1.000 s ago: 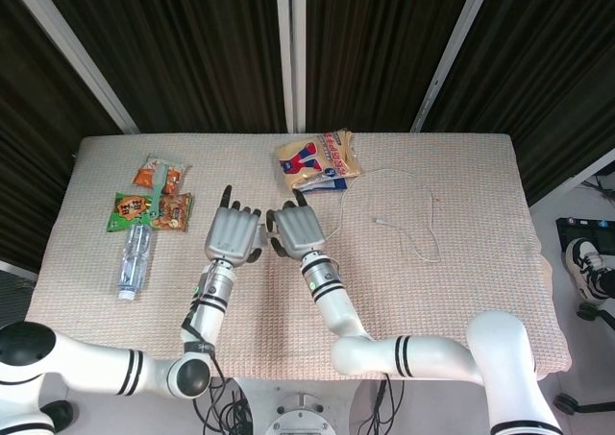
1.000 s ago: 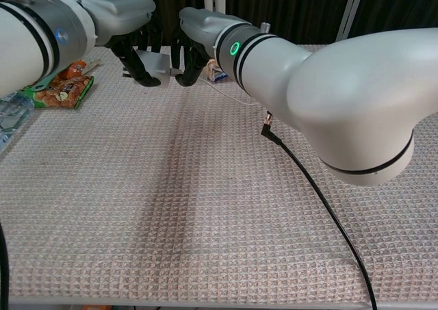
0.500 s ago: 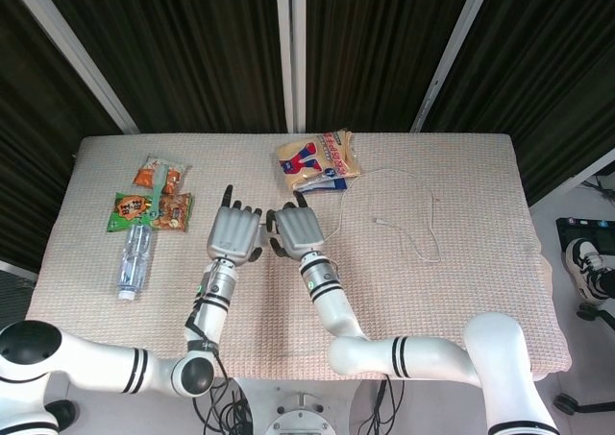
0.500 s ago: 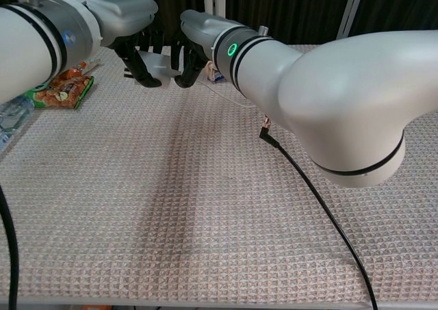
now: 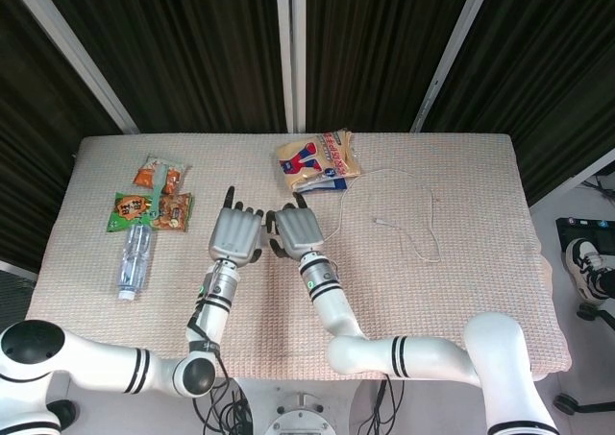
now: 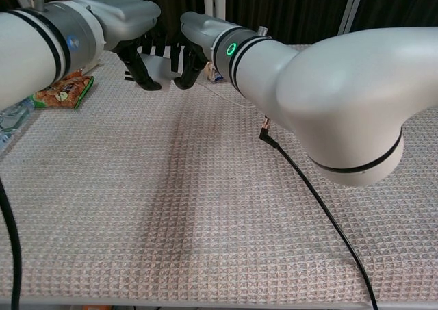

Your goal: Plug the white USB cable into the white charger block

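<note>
The white charger block [image 6: 161, 66] is held in the air between my two hands; in the head view the hands hide it. My left hand [image 5: 235, 234] is palm down, and its dark fingers [image 6: 143, 73] reach down around the block's left side and hold it. My right hand [image 5: 299, 229] is close beside it, fingers apart, with one fingertip [image 6: 182, 74] at the block's right edge. The thin white USB cable [image 5: 430, 226] lies in a loose loop on the mat, well to the right of both hands. One end [image 5: 376, 220] of the cable is free and nothing touches it.
A red and blue snack bag [image 5: 320, 158] lies just behind the right hand. Green and orange snack packs [image 5: 152, 205] and a clear water bottle [image 5: 133, 257] lie at the left. A black cable [image 6: 311, 187] of the arm hangs above the mat's front right.
My left hand has barely moved. The charger block is still between the hands. The white cable has not moved.
</note>
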